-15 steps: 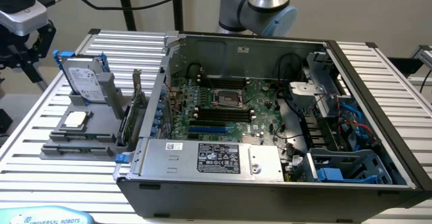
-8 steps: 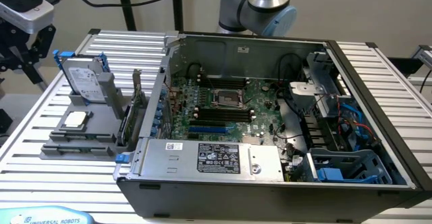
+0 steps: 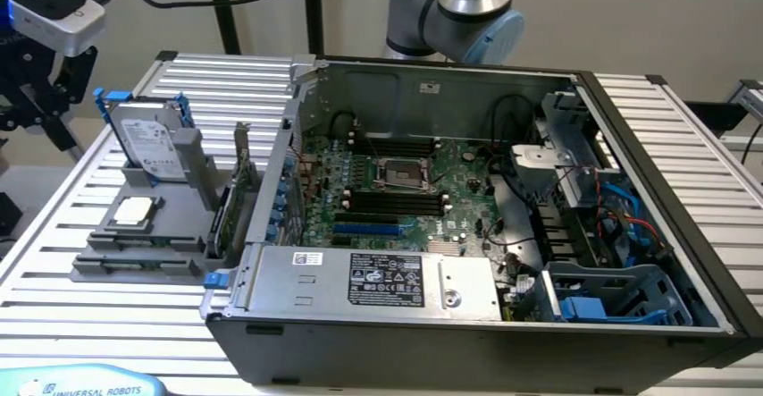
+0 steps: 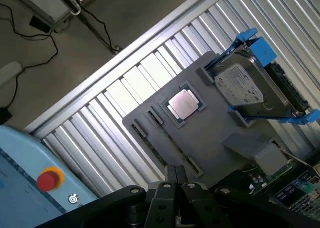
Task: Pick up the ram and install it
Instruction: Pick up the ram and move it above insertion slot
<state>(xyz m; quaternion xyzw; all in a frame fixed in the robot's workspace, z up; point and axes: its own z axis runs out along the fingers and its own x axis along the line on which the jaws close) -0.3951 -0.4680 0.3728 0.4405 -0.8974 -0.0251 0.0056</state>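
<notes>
You are seeing the gripper [image 4: 175, 174] hanging over the near end of the grey holder [image 4: 215, 133]. Its 2 fingertips are looking pressed together and are holding nothing. The ram [image 4: 159, 149] is standing on its edge in the holder's long slot. It is near the processor chip [image 4: 185, 104], on the side away from the hard drive [image 4: 247, 86]. It is showing as a thin dark line, so I am not telling more detail of it. This slot is the thing nearest to the gripper.

I am judging the ram to be light and stiff, but thin and fragile, so a hard squeeze or a twist is risking damage. The 2 flat faces, near the middle of the upper edge, are offering the best hold.

The holder is resting on a table [image 3: 71, 190] of aluminium slats with grooves between them. The open computer case [image 3: 667, 190] is lying just beside it, on the exterior view's right. A green expansion card [image 3: 245, 181] is standing between holder and case. Inside, the motherboard [image 3: 453, 172] is carrying the black memory slots [image 3: 394, 201], with cables crowding near them.
</notes>
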